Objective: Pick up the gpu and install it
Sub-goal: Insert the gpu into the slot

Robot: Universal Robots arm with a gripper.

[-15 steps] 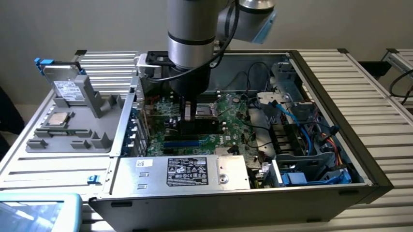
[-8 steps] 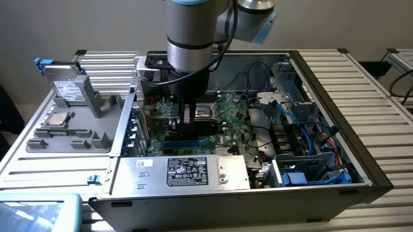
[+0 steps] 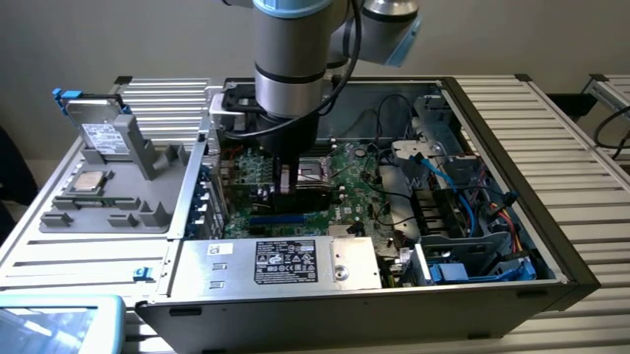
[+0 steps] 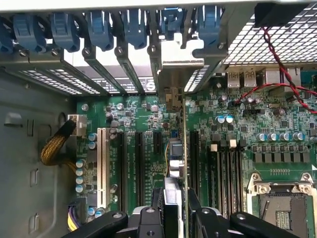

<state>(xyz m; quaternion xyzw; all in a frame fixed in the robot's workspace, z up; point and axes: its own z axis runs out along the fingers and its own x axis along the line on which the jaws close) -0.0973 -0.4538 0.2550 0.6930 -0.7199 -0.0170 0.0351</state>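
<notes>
The gpu (image 4: 184,148) is seen edge-on in the wrist view, a thin green card standing upright over the motherboard (image 4: 148,114) between the black expansion slots. Its silver end bracket (image 4: 178,57) lies against the case's rear slot openings, under the blue latches. My gripper (image 4: 176,210) is shut on the card, with one black finger (image 4: 148,220) on each side of it. In the exterior view the arm reaches straight down into the open computer case (image 3: 551,251). There the gripper (image 3: 288,181) holds the gpu (image 3: 258,169) low over the board.
A white slot (image 4: 103,166), a yellow cable bundle (image 4: 54,144), a red-and-black wire (image 4: 267,89) and the CPU socket (image 4: 280,203) surround the card. Outside the case a grey fixture (image 3: 118,192) carries a silver drive (image 3: 103,133). The power supply (image 3: 285,262) sits at the front.
</notes>
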